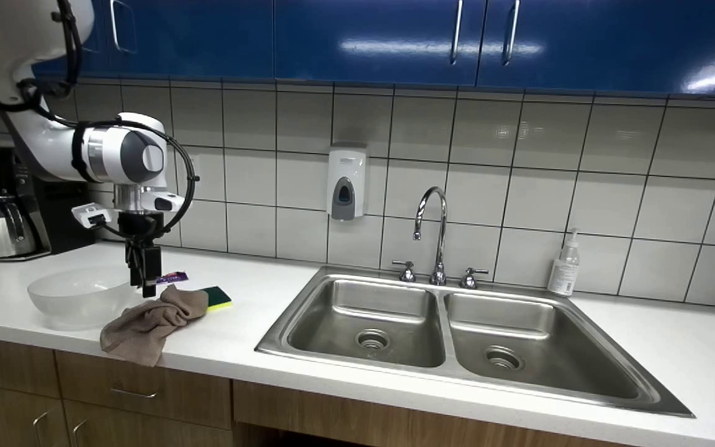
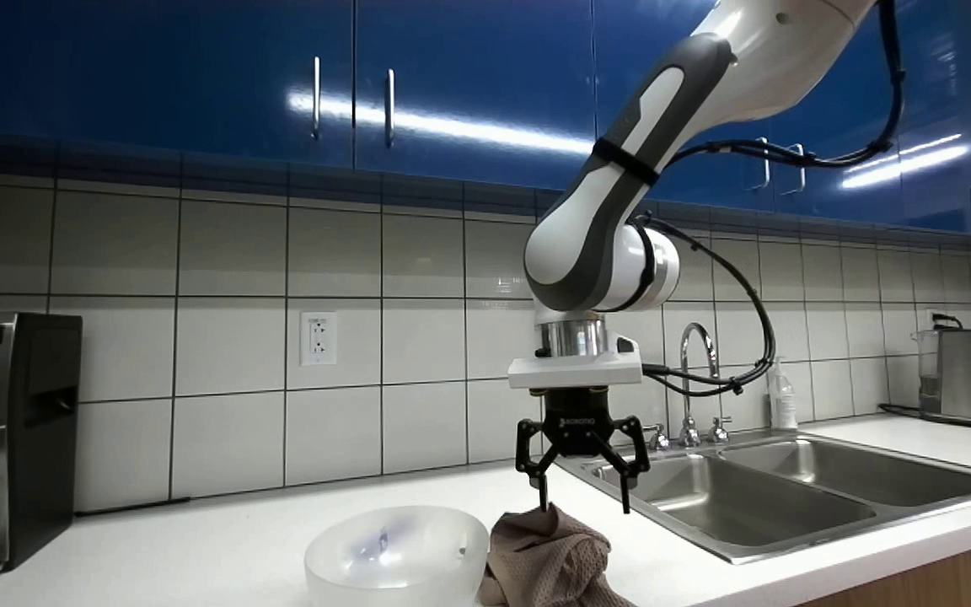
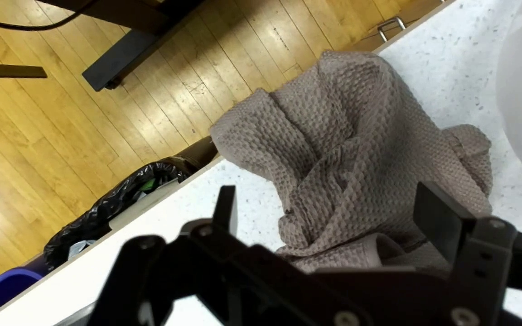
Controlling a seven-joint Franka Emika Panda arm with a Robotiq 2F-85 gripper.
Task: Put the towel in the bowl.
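I am facing a white surface (image 1: 264, 279) with a two-basin sink (image 1: 450, 354) sitting in it. A translucent bowl (image 1: 78, 310) is standing just beside a crumpled brown towel (image 1: 152, 323), drooping over the front edge. A green-and-yellow sponge (image 1: 215, 295) and purple packet (image 1: 172, 277) are lying near; a coffee maker (image 1: 41, 211) is standing farther back.
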